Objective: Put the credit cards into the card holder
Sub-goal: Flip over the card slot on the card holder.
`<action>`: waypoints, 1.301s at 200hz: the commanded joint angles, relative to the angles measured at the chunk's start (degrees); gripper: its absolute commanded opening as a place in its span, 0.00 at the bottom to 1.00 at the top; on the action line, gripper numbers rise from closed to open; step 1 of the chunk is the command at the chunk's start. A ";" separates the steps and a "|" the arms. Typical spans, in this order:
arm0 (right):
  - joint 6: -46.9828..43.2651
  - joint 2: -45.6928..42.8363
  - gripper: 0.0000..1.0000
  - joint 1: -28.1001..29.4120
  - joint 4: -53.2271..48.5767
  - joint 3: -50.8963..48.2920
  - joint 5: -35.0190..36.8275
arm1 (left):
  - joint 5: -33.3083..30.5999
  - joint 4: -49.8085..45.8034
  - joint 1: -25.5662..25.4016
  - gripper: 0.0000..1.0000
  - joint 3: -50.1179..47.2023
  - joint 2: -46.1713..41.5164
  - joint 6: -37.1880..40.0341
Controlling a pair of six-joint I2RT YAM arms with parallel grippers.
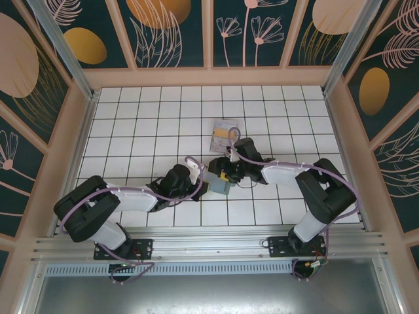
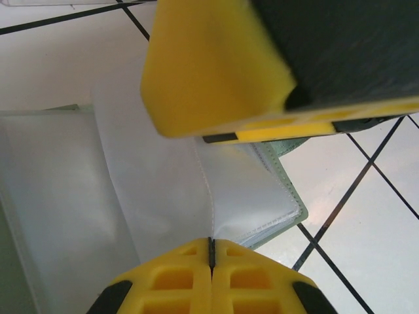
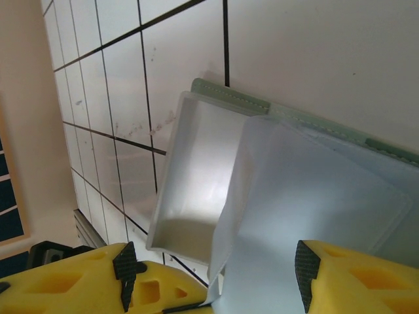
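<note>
My left pincer (image 2: 211,254) is shut tight, fingertips meeting with no gap. A thin, pale, see-through inner leaf of the holder (image 2: 252,196) runs straight down into that seam, so I take it to be pinched there (the leaf is too thin to show between the pads). From above, the left pincer (image 1: 207,186) sits at the holder's left edge.

The holder (image 1: 221,188) lies on the white tiled desk (image 1: 144,131), between my two wrists and near the front middle. It is spread open. In my right wrist view, the holder (image 3: 196,176) shows its pale grey-blue inside, with a sage-green stitched rim along the far edge and one leaf lifted off the rest.

My right pincer (image 3: 216,278) stands wide, one yellow finger on each side of that lifted leaf, and it grips nothing. From above, the right pincer (image 1: 226,174) is over the holder's far side, facing the left one at close range. One of its fingers (image 2: 216,65) looms large and blurred in my left wrist view, just above the leaf.

The cards (image 1: 224,134) lie on the desk as a small pale stack with a yellow one showing. They are farther back than the holder, near it but apart (neither pincer touches them).
</note>
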 commanded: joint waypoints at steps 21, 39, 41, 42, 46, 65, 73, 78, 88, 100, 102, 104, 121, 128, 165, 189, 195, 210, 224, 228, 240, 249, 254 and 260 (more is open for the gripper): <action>1.38 -1.37 0.67 -0.03 3.32 -0.42 0.04 | 0.01 3.29 0.33 0.00 -1.43 -0.78 -2.71; 0.22 -4.78 0.67 -0.65 0.10 0.09 1.69 | -0.78 3.53 0.37 0.00 -1.82 -0.41 -4.03; 0.02 -5.26 0.67 -0.78 -0.37 0.10 1.88 | -0.87 3.60 0.40 0.00 -1.83 -0.36 -4.16; -0.06 -5.45 0.67 -0.86 -0.58 0.18 2.02 | -0.89 3.65 0.38 0.00 -1.87 -0.34 -4.26; -0.47 -6.35 0.67 -1.22 -1.61 0.20 2.55 | -1.00 3.89 0.37 0.00 -2.00 -0.32 -4.64; -0.85 -10.19 0.67 -2.64 -3.85 -0.46 3.92 | -1.64 4.86 0.46 0.00 -2.61 -0.32 -5.81; -0.97 -11.54 0.67 -2.87 -4.69 -0.86 4.51 | -1.73 5.13 0.53 0.00 -2.75 -0.32 -6.19; -1.00 -12.06 0.67 -2.92 -5.26 -1.10 4.76 | -1.57 5.49 0.58 0.00 -2.84 -0.24 -6.39; -0.86 -12.35 0.67 -2.74 -5.65 -1.42 4.48 | -1.33 6.22 0.65 0.00 -2.97 -0.15 -6.98; -0.51 -11.97 0.67 -1.98 -5.60 -1.76 4.34 | -1.10 6.65 0.63 0.00 -3.01 0.04 -7.25; -0.49 -11.89 0.67 -1.73 -5.57 -1.77 4.46 | -1.10 6.75 0.66 0.00 -3.05 0.10 -7.27; -0.46 -11.78 0.67 -1.49 -5.54 -1.79 4.55 | -1.10 6.84 0.67 0.00 -3.05 0.11 -7.23; -0.09 -10.32 0.67 -0.14 -5.02 -1.93 5.40 | -0.97 7.22 0.63 0.00 -3.28 0.13 -7.49; 0.22 -9.47 0.67 0.32 -4.32 -2.02 5.39 | -1.08 7.27 0.66 0.00 -3.39 0.04 -7.48; 0.58 -5.07 0.67 2.19 -2.22 -0.47 5.67 | -0.75 7.62 0.63 0.00 -3.97 -0.63 -7.80; 0.51 -2.47 0.67 3.22 -1.67 1.75 5.23 | -1.01 7.93 0.68 0.00 -4.38 -0.76 -7.98; 0.56 -1.93 0.67 3.43 -1.30 2.14 5.08 | -0.92 7.93 0.66 0.00 -4.35 -0.69 -7.98; 0.66 -0.47 0.67 3.80 -0.25 3.33 4.73 | -0.49 8.10 0.64 0.00 -4.38 -0.29 -8.02; 0.66 0.96 0.67 4.07 0.52 4.59 4.37 | -0.38 8.10 0.65 0.04 -4.29 0.26 -8.16; 0.74 1.40 0.67 4.15 0.80 5.08 4.21 | -0.46 8.02 0.67 0.08 -4.29 0.29 -8.15; 0.81 2.60 0.67 4.46 1.23 6.38 4.00 | -1.25 7.24 0.65 0.33 -4.29 0.15 -8.11; 0.70 3.72 0.67 4.60 1.36 7.20 3.88 | -2.31 6.22 0.70 0.45 -4.40 -0.41 -8.09; 0.85 4.42 0.67 4.60 1.68 7.50 3.63 | -2.92 5.57 0.67 0.49 -4.45 -0.98 -7.99; 0.97 5.02 0.67 4.60 2.10 7.82 3.35 | -3.71 4.71 0.70 0.53 -4.61 -1.77 -7.98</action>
